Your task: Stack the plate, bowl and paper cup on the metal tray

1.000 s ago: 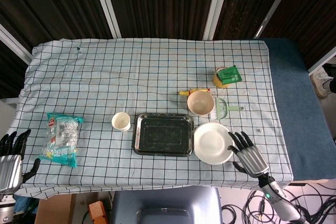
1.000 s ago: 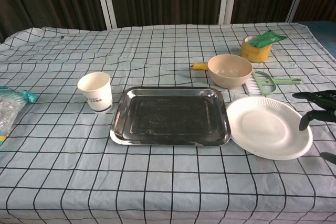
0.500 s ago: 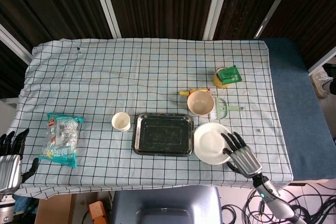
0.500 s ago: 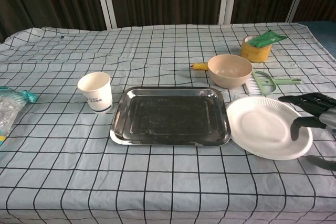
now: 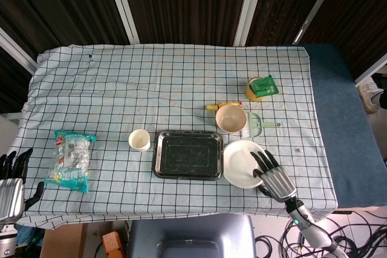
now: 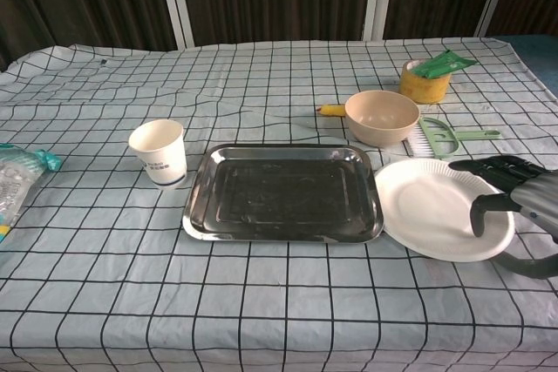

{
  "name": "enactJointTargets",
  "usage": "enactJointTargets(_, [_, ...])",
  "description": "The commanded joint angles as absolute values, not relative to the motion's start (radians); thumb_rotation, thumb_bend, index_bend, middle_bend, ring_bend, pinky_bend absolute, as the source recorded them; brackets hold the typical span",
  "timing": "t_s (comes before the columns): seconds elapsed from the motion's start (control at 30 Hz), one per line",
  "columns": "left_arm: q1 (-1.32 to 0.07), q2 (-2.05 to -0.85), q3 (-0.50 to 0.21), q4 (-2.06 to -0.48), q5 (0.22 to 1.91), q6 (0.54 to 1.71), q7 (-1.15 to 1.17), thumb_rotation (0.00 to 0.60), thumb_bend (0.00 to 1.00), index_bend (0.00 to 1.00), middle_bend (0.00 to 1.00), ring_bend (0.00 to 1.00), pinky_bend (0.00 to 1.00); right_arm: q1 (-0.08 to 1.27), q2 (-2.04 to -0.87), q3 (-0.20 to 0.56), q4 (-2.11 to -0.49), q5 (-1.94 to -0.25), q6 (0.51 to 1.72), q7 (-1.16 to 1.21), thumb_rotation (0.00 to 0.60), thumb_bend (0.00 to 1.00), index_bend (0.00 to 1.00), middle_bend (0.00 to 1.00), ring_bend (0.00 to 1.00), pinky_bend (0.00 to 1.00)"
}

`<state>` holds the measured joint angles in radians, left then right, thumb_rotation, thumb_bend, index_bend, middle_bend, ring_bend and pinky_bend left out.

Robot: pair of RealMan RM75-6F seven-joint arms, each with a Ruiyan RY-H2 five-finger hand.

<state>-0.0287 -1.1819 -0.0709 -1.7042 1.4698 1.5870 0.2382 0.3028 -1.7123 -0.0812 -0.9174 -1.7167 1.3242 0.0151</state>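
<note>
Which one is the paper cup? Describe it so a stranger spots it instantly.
Find the shiny rectangular metal tray near the table's front edge. Just off its left end stands the white paper cup, upright and open-topped. It is the only tall, narrow container, unlike the wide beige bowl and flat white plate.

Table's covered with a pale checked cloth (image 5: pixel 151 83), a bit wrinkled. Sitting on it: a metal tray (image 6: pixel 283 191) near the front middle, a paper cup (image 6: pixel 159 152) upright just left of it, and a white plate (image 6: pixel 436 209) right up against its right edge. Behind the plate there's a tan bowl (image 6: pixel 381 117), a green brush (image 6: pixel 449 137) beside it, and a yellow tub (image 6: pixel 424 81) further back. Snack bag (image 5: pixel 71 159) way off at the left edge.
</note>
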Motion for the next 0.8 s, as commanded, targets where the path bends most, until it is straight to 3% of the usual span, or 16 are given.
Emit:
enactJointTargets(0.03, [-0.029, -1.182, -0.072, -1.704, 1.470, 1.588, 0.238, 0.600, 0.37, 0.01, 0.14, 0.04, 0.05, 0.306, -1.718, -0.081, -0.911, -1.716, 1.327, 0.027, 0.600, 0.23, 0.50, 0.03, 0.00, 0.00])
enactJointTargets(0.17, [-0.027, -1.182, -0.073, -1.705, 1.471, 1.593, 0.240, 0.600, 0.37, 0.01, 0.14, 0.04, 0.05, 0.309, -1.727, -0.085, -0.897, -1.723, 1.341, 0.049, 0.600, 0.24, 0.55, 0.06, 0.00, 0.00])
enactJointTargets(0.57, [-0.023, -1.187, -0.074, -1.702, 1.479, 1.607, 0.253, 0.600, 0.37, 0.01, 0.14, 0.04, 0.05, 0.319, -1.734, -0.086, -0.890, -1.737, 1.374, 0.071, 0.600, 0.53, 0.60, 0.09, 0.00, 0.00])
enactJointTargets(0.8, [-0.023, -1.188, -0.075, -1.700, 1.481, 1.608, 0.253, 0.600, 0.37, 0.00, 0.14, 0.04, 0.05, 0.321, -1.726, -0.089, -0.906, -1.752, 1.407, 0.068, 0.600, 0.58, 0.63, 0.10, 0.00, 0.00])
